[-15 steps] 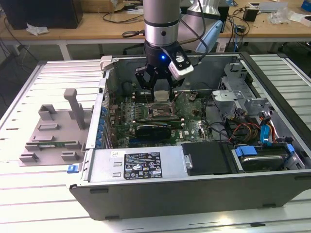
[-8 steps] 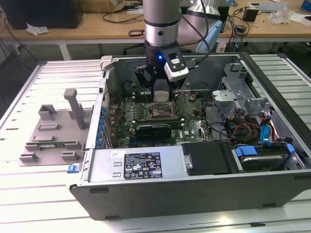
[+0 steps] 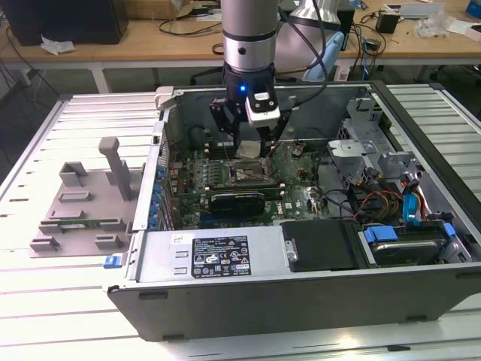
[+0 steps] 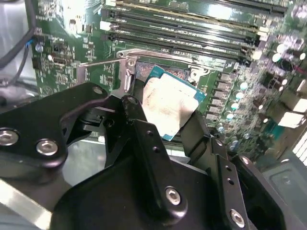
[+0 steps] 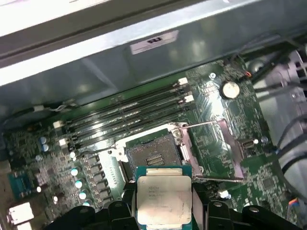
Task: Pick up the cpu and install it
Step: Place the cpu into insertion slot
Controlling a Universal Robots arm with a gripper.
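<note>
The cpu (image 5: 163,199), a thin square chip with a pale silvery top and a teal edge, sits between the black fingers (image 4: 139,124) of my gripper (image 4: 165,115). The gripper (image 5: 164,203) is shut on the chip's two opposite sides. In both wrist views the chip hangs tilted just above and beside the uncovered socket (image 5: 153,154) on the green motherboard (image 5: 216,110). The socket's metal load plate (image 5: 229,148) is swung to one side. In the exterior view the gripper (image 3: 246,147) reaches down into the computer case (image 3: 301,301), over the socket (image 3: 248,173).
Black memory slots (image 5: 124,115) run beside the socket, near the case wall (image 5: 144,67). A long black card (image 3: 237,201) lies in front of the socket. The power supply (image 3: 218,256), drive bays (image 3: 406,248) and loose cables (image 3: 376,199) crowd the case. A grey tray (image 3: 83,203) stands at the exterior view's left.
</note>
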